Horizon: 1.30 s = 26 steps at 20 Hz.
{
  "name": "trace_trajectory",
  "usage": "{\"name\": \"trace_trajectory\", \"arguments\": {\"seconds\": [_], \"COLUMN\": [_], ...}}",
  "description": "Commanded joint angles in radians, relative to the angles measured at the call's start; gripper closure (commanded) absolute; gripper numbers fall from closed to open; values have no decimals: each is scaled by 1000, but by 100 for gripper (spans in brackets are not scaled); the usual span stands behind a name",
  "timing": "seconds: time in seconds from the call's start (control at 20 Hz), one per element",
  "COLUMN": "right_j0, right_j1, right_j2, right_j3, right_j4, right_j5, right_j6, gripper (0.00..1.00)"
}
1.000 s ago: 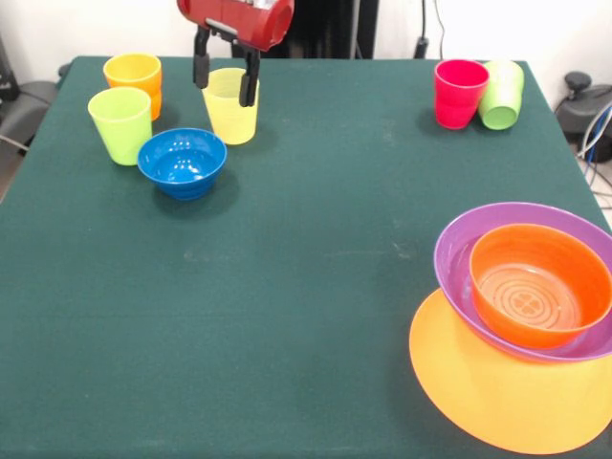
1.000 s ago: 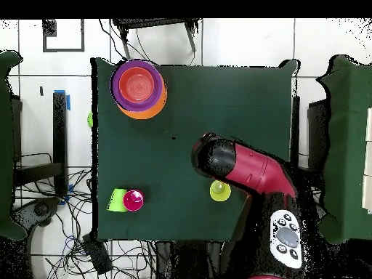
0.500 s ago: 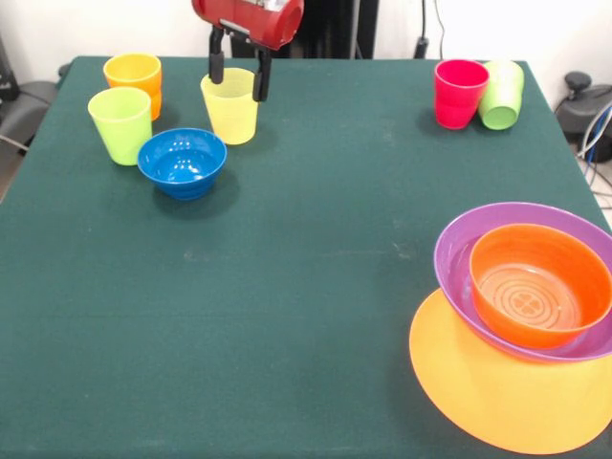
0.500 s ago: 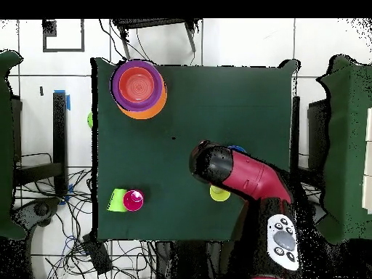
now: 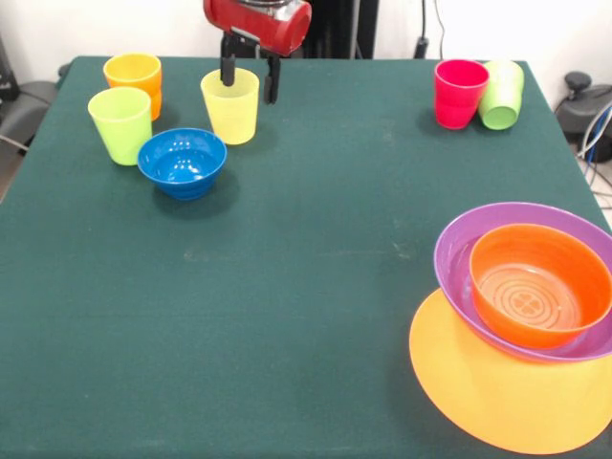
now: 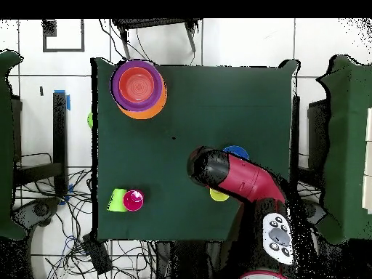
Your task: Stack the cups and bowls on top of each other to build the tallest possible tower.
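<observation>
Table edges: the green table (image 5: 287, 287) fills the front view – its far edge runs along the top, and its left and right edges slant outward toward the bottom.
Open room: a broad bare stretch of cloth lies across the middle and lower left, between the cup cluster at upper left and the bowls at lower right.
Cups, left group: three – the orange cup (image 5: 133, 75) nearest the far-left corner, the lime green cup (image 5: 121, 124) just in front of it, and the yellow cup (image 5: 230, 104) to their right.
Blue bowl (image 5: 182, 162): one, upright, just beside the lime green cup and in front of the yellow cup.
Gripper (image 5: 248, 80): it hangs from the red arm (image 5: 256, 19) over the yellow cup's far rim, its two dark fingers (image 5: 228, 66) spread apart with nothing between them – one sits over the cup's mouth, the other just past its right side.
Cups, right group: two near the far-right corner, the red cup (image 5: 459, 92) and the green cup (image 5: 502, 93), touching, the green one tilted against the red.
Tower: two bowls on a flat plate at the lower right edge – the orange-yellow plate (image 5: 497, 402) lowest, the purple bowl (image 5: 459, 244) on it, the red-orange bowl (image 5: 531, 287) nested inside the purple.
Count: five cups, three bowls, one plate.
Overhead: the arm covers most of the left cup group; the blue bowl's rim and a sliver of yellow show beside it.
</observation>
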Motion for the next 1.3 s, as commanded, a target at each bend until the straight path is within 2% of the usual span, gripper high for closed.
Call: {"name": "trace_trajectory", "arguments": {"seconds": [0.05,0.35,0.7,0.95,1.3], "right_j0": [-6,-22,-28,-33,-59], "right_j1": [85,99,116,142,195], "right_j2": [63,58,41,26,55], "right_j3": [89,143,184,167,139], "right_j4": [43,38,28,8,12], "right_j5": [13,-64,-102,-164,-259], "right_j6": [186,193,211,207,194], "gripper": [0,0,0,0,0]}}
